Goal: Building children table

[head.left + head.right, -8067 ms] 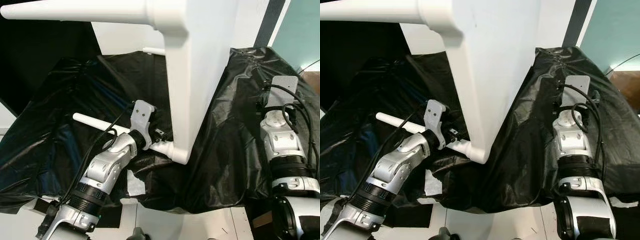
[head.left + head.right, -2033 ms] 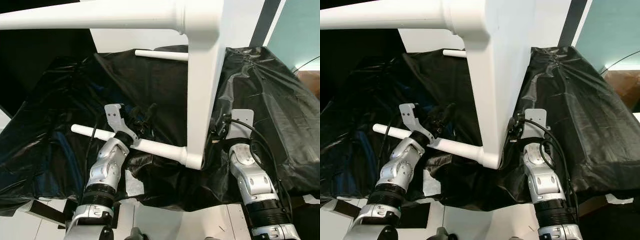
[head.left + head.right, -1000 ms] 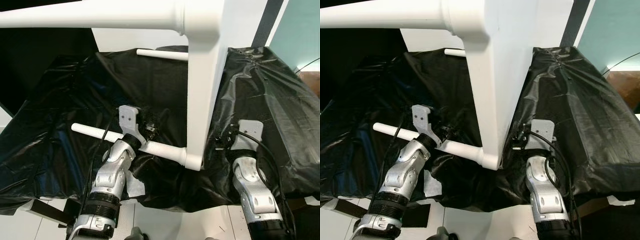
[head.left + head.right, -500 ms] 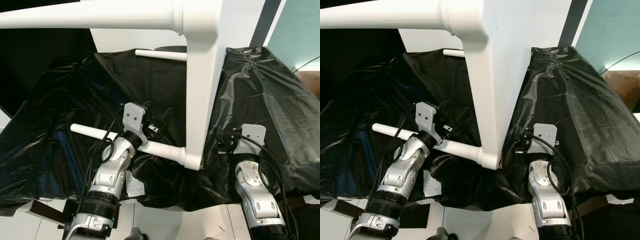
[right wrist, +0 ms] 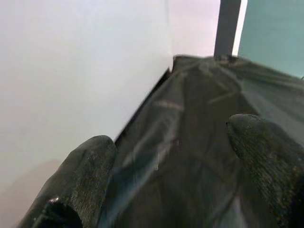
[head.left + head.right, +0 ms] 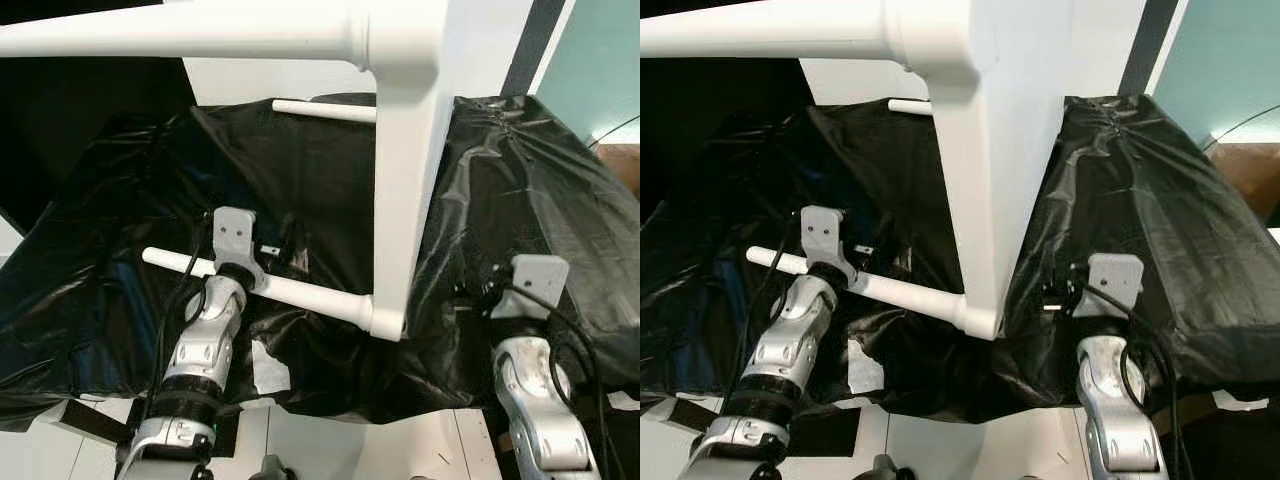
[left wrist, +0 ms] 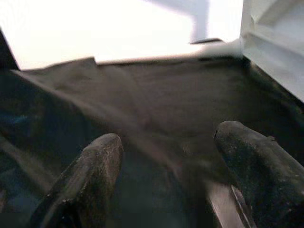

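Note:
A white children's table (image 6: 1010, 150) stands on its side on a black plastic sheet (image 6: 300, 170). One leg (image 6: 180, 38) runs across the top of the view, and a lower leg (image 6: 300, 292) lies just above the sheet. A third leg (image 6: 320, 108) shows at the back. My left arm (image 6: 205, 340) reaches over the lower leg near its middle. My left gripper (image 7: 166, 137) is open over the black sheet with nothing between its fingers. My right gripper (image 5: 171, 137) is open beside the tabletop's flat white face, holding nothing.
The black sheet drapes over a raised surface and hangs down at the front edge (image 6: 330, 400). White floor (image 6: 340, 445) lies below it. A teal wall (image 6: 600, 60) and a dark post (image 6: 525, 45) stand at the back right.
My left wrist has shifted left along the lower leg. My right arm has drawn back toward me and to the right, away from the tabletop. The table has stayed put over the last second.

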Motion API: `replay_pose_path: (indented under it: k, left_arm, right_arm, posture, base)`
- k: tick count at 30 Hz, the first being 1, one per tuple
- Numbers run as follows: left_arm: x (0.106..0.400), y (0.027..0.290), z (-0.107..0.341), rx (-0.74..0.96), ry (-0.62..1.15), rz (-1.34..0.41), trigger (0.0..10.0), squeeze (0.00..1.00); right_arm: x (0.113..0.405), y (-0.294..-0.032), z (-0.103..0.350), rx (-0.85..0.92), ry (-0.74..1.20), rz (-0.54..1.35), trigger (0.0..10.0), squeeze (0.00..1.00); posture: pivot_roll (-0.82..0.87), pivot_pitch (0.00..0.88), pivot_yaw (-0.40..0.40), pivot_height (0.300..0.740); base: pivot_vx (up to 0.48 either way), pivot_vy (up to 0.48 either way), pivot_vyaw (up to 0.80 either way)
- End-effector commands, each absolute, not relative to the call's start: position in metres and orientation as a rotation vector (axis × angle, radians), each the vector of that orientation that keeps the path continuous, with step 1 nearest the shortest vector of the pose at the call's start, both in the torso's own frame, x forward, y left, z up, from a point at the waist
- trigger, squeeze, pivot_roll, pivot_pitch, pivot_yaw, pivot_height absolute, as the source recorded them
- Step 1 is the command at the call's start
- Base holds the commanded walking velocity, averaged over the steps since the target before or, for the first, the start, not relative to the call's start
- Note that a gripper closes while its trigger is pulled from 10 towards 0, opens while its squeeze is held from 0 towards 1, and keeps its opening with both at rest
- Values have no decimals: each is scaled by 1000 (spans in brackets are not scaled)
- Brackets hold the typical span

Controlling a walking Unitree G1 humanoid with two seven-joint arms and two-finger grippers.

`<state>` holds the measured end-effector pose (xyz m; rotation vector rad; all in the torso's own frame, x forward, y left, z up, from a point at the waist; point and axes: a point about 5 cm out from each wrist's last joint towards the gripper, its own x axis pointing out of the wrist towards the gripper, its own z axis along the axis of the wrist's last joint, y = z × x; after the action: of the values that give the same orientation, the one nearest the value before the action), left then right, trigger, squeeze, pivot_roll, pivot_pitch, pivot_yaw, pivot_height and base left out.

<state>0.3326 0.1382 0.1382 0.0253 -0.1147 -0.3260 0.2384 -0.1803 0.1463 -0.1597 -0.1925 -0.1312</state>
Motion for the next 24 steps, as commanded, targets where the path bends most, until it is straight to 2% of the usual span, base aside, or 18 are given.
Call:
replay_pose_path:
  k: [1,10,24]
  left_arm:
    - [332,145,133,36,-97,-279,10000,0]
    - [313,169,134,49,-144,-242,10000,0]
    - [286,170,142,63,-229,-210,10000,0]
  right_arm:
    - [237,-180,147,-155,-190,-121,10000,0]
    - [234,-186,145,-174,-186,-133,10000,0]
    - [239,-180,143,-170,-175,-87,10000,0]
  posture:
    - [-96,25,40,740]
    - [-80,25,37,740]
    - [-39,25,23,740]
  base:
    - [0,0,0]
    - [0,0,0]
    - [0,0,0]
